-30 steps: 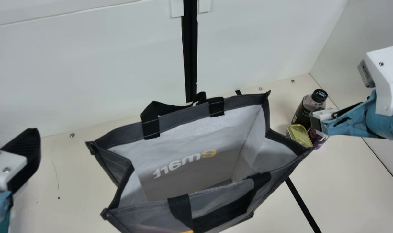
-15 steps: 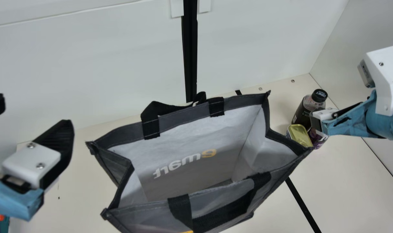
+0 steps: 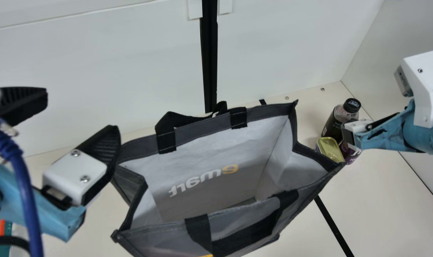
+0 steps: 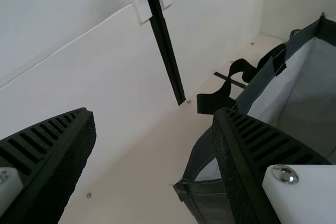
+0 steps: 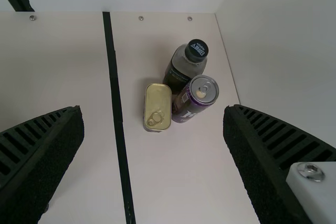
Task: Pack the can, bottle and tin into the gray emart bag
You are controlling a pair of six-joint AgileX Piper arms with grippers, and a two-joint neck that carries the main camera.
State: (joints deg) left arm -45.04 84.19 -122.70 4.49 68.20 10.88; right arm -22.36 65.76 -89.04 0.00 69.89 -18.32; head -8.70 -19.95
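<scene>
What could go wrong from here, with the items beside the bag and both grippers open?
The bottle, can and tin stand crowded together, so the right gripper might topple one while grasping another. The left gripper hovers by the gray bag's left end; its finger could snag or fold the rim there.

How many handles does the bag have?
2. The far handle is on the far side of the gray bag; the near handle hangs on the near side.
</scene>
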